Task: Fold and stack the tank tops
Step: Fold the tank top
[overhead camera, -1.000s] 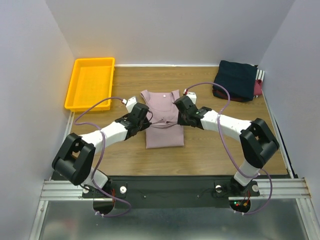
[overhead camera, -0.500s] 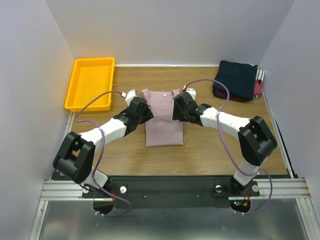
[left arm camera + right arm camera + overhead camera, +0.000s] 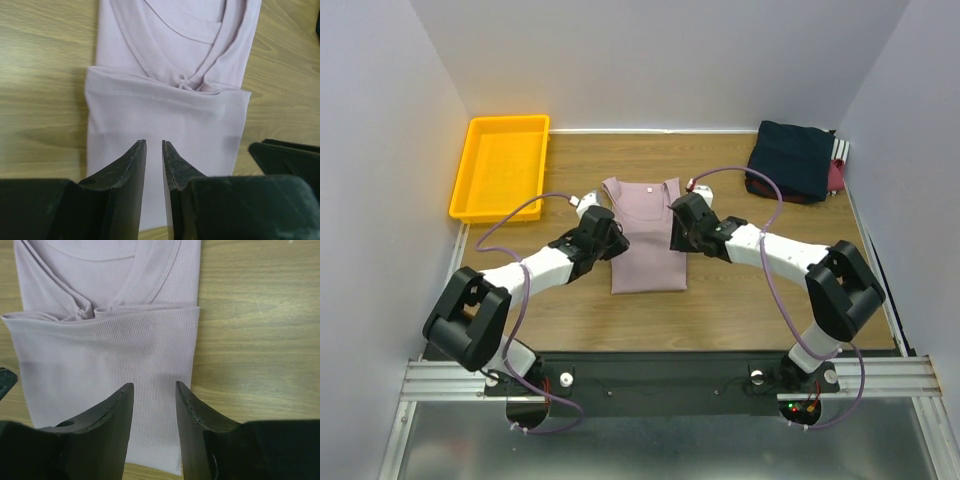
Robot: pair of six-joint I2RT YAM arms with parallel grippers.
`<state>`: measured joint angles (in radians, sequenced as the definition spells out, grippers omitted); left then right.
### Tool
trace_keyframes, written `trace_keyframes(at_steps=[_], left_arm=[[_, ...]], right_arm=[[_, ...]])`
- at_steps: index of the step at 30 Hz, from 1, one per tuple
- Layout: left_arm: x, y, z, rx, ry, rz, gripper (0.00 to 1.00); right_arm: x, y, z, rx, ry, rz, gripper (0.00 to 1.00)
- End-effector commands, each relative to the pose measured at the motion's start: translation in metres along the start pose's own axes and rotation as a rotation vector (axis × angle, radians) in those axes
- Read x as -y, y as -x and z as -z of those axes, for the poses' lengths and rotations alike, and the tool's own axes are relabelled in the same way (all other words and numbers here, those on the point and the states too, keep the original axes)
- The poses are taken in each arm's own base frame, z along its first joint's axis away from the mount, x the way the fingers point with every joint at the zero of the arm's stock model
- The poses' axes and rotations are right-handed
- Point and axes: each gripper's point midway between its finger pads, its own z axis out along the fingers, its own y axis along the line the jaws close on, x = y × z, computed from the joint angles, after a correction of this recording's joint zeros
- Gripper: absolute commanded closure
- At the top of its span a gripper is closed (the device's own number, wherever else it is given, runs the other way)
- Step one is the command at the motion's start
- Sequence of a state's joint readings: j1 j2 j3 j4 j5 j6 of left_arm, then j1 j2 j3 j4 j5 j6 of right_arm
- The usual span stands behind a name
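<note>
The dusty pink tank top (image 3: 648,255) lies flat mid-table, its lower part folded up so the hem edge crosses just below the scoop neck. It also shows in the left wrist view (image 3: 165,110) and the right wrist view (image 3: 100,355). My left gripper (image 3: 611,238) hovers over its left edge, jaws a narrow gap apart and empty (image 3: 154,143). My right gripper (image 3: 677,230) hovers over its right edge, open and empty (image 3: 154,385). A folded dark navy tank top (image 3: 794,158) lies on a maroon one (image 3: 837,177) at the far right.
A yellow plastic tray (image 3: 500,165) stands at the far left corner. Grey walls close in the table on the left, back and right. Bare wood (image 3: 750,290) lies around the pink top.
Both grippers moved toward the neck end of the pink top half a second ago, then drew back toward me. The folded part now lies flat with nothing holding it.
</note>
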<state>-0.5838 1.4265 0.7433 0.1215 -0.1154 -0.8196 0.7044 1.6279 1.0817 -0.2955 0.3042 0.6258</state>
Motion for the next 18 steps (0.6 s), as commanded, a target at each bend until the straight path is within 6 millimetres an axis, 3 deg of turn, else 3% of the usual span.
trace_keyframes(at_steps=[1, 7, 10, 18], left_arm=[[0.029, 0.001, -0.01, -0.002, -0.122, 0.002, 0.69], [0.047, 0.013, -0.034, 0.01, -0.132, -0.024, 0.67], [0.043, 0.008, -0.055, -0.006, -0.094, -0.024, 0.65], [0.04, 0.008, -0.074, -0.003, -0.047, -0.002, 0.63]], right_arm=[[-0.008, -0.007, -0.01, -0.009, 0.016, -0.014, 0.56], [0.002, -0.029, -0.023, -0.05, -0.011, -0.013, 0.57], [0.009, -0.04, -0.029, -0.069, -0.03, -0.009, 0.57], [0.021, -0.057, -0.034, -0.102, -0.059, 0.011, 0.58]])
